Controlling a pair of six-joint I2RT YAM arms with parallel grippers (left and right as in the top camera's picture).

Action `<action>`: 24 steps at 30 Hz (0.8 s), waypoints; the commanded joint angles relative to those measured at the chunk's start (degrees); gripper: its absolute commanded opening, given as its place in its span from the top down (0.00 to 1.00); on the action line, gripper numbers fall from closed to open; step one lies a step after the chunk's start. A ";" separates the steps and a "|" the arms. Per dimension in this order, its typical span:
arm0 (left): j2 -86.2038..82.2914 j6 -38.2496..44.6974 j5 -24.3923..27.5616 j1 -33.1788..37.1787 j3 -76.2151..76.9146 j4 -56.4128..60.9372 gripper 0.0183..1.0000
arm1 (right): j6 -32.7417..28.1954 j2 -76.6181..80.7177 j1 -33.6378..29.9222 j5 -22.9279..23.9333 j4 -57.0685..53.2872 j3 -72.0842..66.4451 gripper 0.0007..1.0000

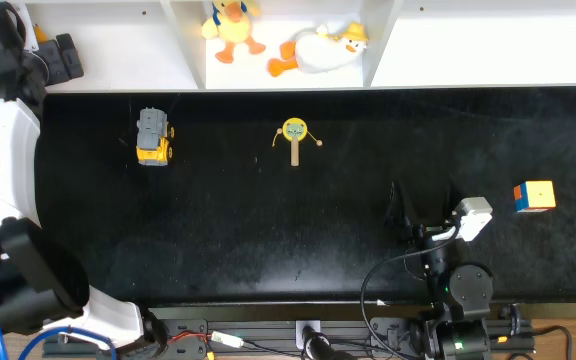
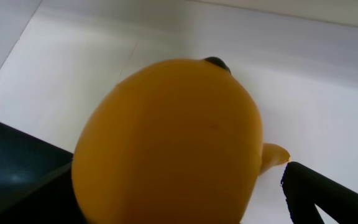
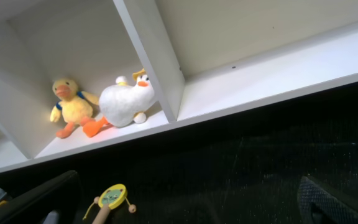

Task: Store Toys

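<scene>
Left wrist view: left gripper point(image 1: 60, 58) is seen at the left compartment of the white shelf point(image 1: 118, 40), with a rounded orange toy point(image 2: 173, 143) close against it; it is not gripped. Right gripper point(image 3: 188, 190) is positioned over the right part of the black table point(image 1: 268, 230), jaws wide apart. Yellow duck point(image 1: 233, 28) and white goose point(image 1: 323, 48) are stored in the middle compartment. Truck point(image 1: 153, 137), rattle point(image 1: 295, 133) and cube point(image 1: 534, 196) are spread on the table, well apart.
</scene>
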 commanded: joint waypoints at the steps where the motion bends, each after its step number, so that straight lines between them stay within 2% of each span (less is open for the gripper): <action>1: -3.58 -0.17 0.57 -0.04 0.68 -1.05 0.00 | 0.20 -0.52 0.26 0.22 0.28 -0.79 0.00; 11: -7.15 -0.20 0.57 -0.04 0.68 -5.38 0.00 | 0.20 -0.52 0.26 0.22 0.28 -0.79 0.00; 17: -10.86 -0.22 0.61 -0.02 0.68 -12.35 0.00 | 0.20 -0.52 0.26 0.22 0.31 -0.79 0.00; 24: -18.97 -0.20 5.97 -0.04 0.61 -21.27 0.00 | 0.20 -0.52 0.26 0.22 0.28 -0.79 0.01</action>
